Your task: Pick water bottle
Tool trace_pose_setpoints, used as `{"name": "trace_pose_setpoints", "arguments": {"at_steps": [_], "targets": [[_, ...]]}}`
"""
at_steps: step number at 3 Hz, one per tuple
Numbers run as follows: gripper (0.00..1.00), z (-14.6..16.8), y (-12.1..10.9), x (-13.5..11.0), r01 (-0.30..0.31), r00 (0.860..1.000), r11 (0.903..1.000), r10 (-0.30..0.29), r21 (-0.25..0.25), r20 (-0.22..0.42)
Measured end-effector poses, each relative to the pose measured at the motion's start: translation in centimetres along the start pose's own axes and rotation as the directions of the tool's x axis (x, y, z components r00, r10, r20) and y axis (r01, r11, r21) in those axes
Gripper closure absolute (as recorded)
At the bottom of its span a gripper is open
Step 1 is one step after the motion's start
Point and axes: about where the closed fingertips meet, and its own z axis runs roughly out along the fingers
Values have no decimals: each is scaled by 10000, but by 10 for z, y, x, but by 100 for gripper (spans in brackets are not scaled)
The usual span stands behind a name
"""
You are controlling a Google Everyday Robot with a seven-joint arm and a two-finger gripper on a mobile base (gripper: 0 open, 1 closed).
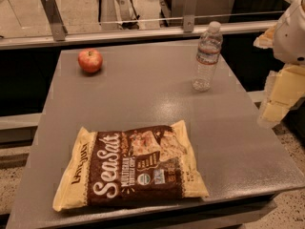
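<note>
The water bottle (207,56) is a small clear ribbed bottle with a white cap and a white-and-reddish label band. It stands upright at the back right of the grey table (157,89). My gripper (276,101), pale yellow under a white arm, hangs at the right edge of the view. It is beyond the table's right side, to the right of the bottle and nearer the camera, and apart from the bottle. It holds nothing that I can see.
A red apple (90,60) sits at the back left of the table. A brown and yellow Sea Salt chip bag (131,166) lies flat at the front. A metal rail with glass (143,30) runs behind the table.
</note>
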Motion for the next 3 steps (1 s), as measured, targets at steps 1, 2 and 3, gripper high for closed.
{"name": "trace_pose_setpoints", "arguments": {"at_steps": [1,2,3], "targets": [[0,1,-5,1,-46,10000,9999,45,148,54],[0,16,-32,11,-275,9980,9991,257,310,577],[0,38,-71,19,-523,9865,9971,430,553,1580]]}}
